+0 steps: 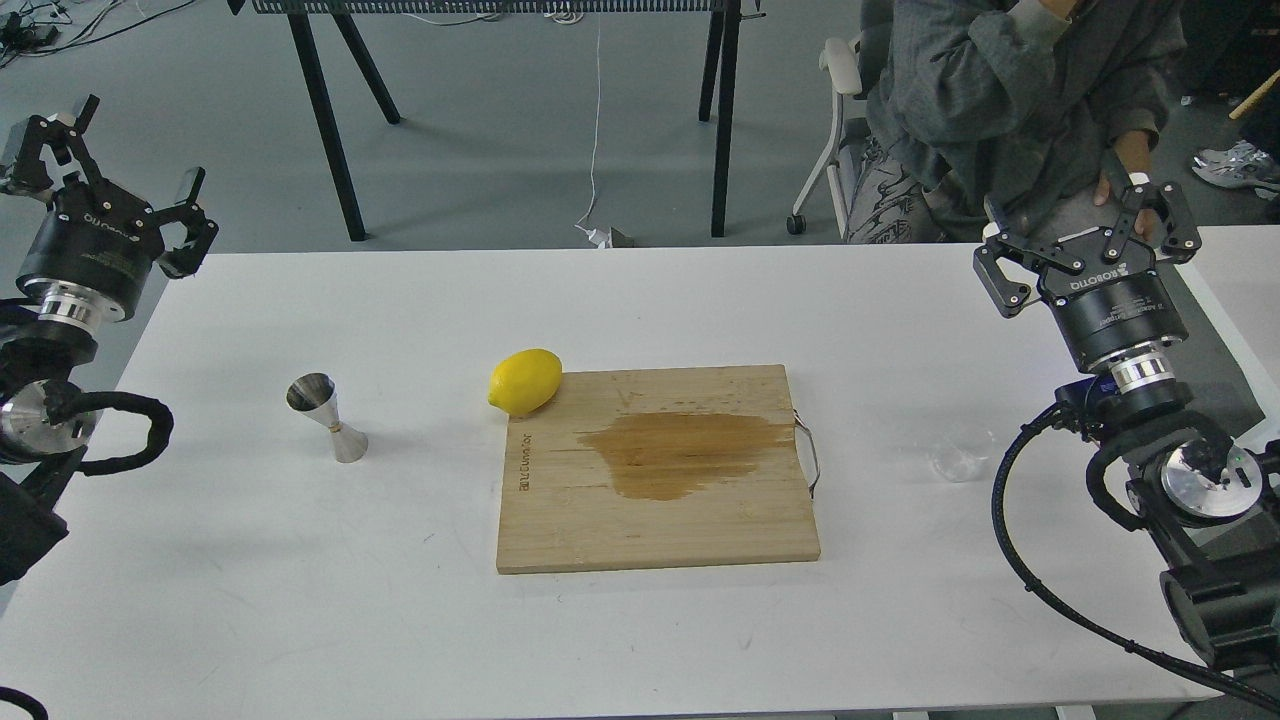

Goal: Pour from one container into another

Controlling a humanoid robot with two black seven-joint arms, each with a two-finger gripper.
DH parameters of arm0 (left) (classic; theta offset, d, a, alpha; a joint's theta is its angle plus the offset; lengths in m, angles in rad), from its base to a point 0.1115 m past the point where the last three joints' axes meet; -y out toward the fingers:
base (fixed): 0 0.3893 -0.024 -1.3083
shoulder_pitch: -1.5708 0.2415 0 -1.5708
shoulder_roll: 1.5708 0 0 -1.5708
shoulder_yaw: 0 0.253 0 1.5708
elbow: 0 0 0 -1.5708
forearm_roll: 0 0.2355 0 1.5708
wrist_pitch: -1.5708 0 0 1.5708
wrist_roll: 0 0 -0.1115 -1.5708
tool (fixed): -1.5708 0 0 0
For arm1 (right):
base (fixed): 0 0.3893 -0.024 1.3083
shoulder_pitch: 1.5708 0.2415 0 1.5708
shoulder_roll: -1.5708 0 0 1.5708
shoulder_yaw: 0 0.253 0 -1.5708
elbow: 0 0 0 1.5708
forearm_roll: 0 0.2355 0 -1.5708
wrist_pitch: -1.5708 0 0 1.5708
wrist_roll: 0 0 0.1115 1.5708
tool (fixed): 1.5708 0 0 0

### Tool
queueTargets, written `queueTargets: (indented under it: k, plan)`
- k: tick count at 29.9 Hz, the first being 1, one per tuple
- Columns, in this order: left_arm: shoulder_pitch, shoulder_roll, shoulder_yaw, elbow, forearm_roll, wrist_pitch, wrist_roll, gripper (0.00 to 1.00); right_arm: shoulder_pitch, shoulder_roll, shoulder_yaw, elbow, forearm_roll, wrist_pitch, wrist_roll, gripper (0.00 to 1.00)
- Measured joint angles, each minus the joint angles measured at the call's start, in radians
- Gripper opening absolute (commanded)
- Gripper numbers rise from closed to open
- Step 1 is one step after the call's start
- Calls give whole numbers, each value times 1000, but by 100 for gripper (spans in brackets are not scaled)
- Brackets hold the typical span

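Note:
A small clear glass cup (958, 460) stands on the white table (300, 580) to the right of the cutting board, faint against the surface. The steel jigger (328, 417) stands upright on the table's left half, left of the lemon. My left gripper (125, 170) hovers open over the table's far left corner, well away from the jigger and holding nothing. At the far right edge my right gripper (1090, 235) is raised and open, behind and above the glass cup, with nothing between its fingers.
A wooden cutting board (560, 520) with a dark wet stain lies mid-table. A yellow lemon (525, 381) rests at its far left corner. A seated person (1000, 100) is just behind the table's far right side, close to my right gripper. Black table legs stand beyond.

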Motion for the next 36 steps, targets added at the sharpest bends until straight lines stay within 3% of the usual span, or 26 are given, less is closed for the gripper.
queueTargets:
  k: [22, 28, 36]
  plan:
    - [0, -33, -2, 54, -4, 0, 0, 100, -3, 2, 4, 2, 1, 0, 0, 99]
    - [2, 25, 9, 51, 42, 0, 0, 100, -3, 2, 5, 3, 1, 0, 0, 99]
    - [-5, 134, 6, 45, 305, 0, 0, 100, -3, 2, 5, 3, 1, 0, 0, 99]
